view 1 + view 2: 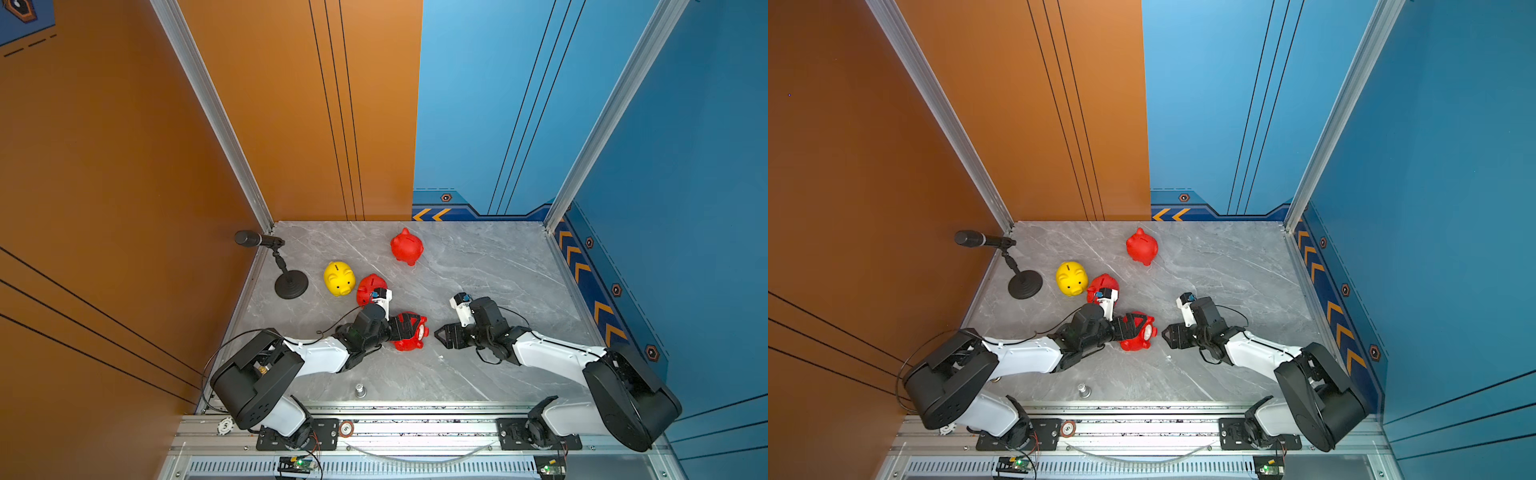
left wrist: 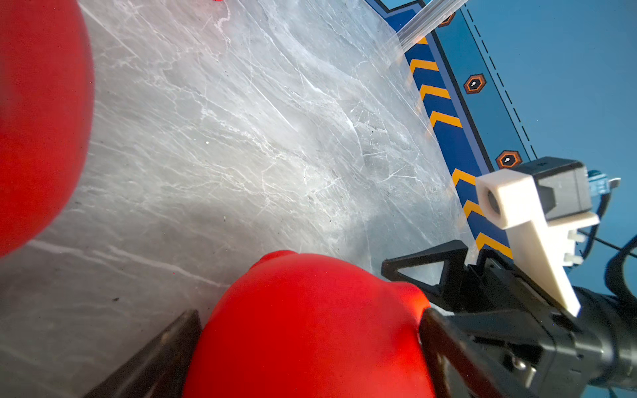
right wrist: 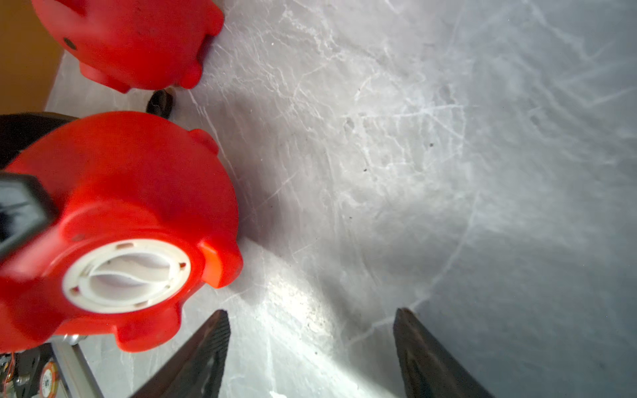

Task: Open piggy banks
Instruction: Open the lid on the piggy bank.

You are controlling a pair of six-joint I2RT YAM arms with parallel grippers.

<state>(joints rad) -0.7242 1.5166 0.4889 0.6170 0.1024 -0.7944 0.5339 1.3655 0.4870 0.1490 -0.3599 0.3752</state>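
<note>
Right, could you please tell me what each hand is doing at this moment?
Left hand: open around the red piggy bank that is turned on its side, not gripping it.
Right hand: open, holding nothing.

Right half of table (image 1: 511, 270): lay bare from back wall to right arm, passable behind it.
Back centre: blocked by far red piggy bank (image 1: 406, 246), alone, with room on every side.
Left side: crowded by microphone stand (image 1: 291, 284), yellow piggy bank (image 1: 339, 278) and middle red piggy bank (image 1: 365, 284), set too close together for a way between.
Front centre: taken up by near red piggy bank (image 1: 409, 344) on its side, straddled by left gripper (image 1: 415, 328), white plug (image 3: 125, 275) turned rightward.
Gap toward right gripper (image 1: 440, 338): narrow strip of bare table, jaws apart with nothing between.
Front edge: held only a small metal knob (image 1: 360, 390), well apart from the banks.
</note>
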